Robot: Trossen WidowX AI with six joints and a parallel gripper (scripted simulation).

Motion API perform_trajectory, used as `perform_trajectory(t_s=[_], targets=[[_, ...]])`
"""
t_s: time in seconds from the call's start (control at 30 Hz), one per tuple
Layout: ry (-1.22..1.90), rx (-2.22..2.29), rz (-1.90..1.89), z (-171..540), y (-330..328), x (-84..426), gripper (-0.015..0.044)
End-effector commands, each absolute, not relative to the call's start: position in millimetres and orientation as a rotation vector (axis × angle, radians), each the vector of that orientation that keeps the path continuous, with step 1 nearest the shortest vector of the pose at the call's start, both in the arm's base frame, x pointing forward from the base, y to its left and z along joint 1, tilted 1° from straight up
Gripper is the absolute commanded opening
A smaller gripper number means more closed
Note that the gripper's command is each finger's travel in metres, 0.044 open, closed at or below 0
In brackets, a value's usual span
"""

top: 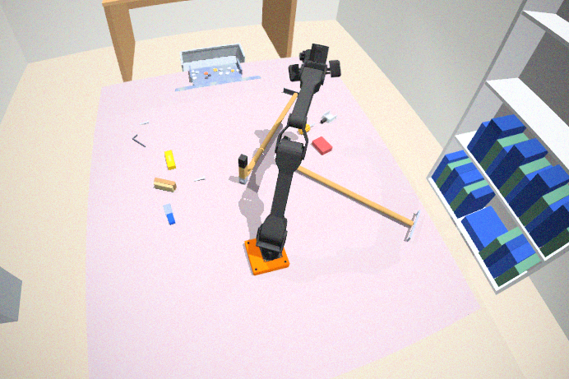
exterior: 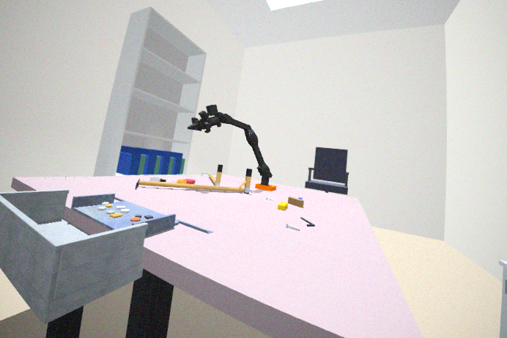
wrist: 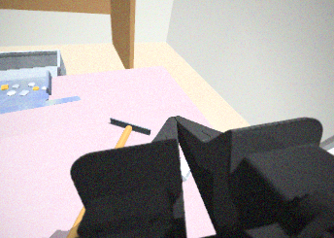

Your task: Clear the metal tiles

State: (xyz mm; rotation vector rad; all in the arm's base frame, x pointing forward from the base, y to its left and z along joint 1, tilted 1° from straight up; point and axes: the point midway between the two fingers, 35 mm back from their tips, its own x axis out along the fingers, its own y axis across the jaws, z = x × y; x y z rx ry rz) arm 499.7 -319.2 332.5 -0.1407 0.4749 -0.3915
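The steel bench plate, bluish grey with low side walls, lies flat at the table's edge, small white, yellow, orange and dark tiles scattered over it. Just beyond sits the open grey catch box. Two wooden-handled tools lie on the table; which is the long scraper, I can't tell.
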Motion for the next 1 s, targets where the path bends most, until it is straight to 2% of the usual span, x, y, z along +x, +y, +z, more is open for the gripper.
perform_trajectory(t_s=[0.0,0.97], targets=[[0.481,-0.111,-0.401,317,-320,512,0.0],[0.481,0.083,-0.455,215,-308,587,0.0]])
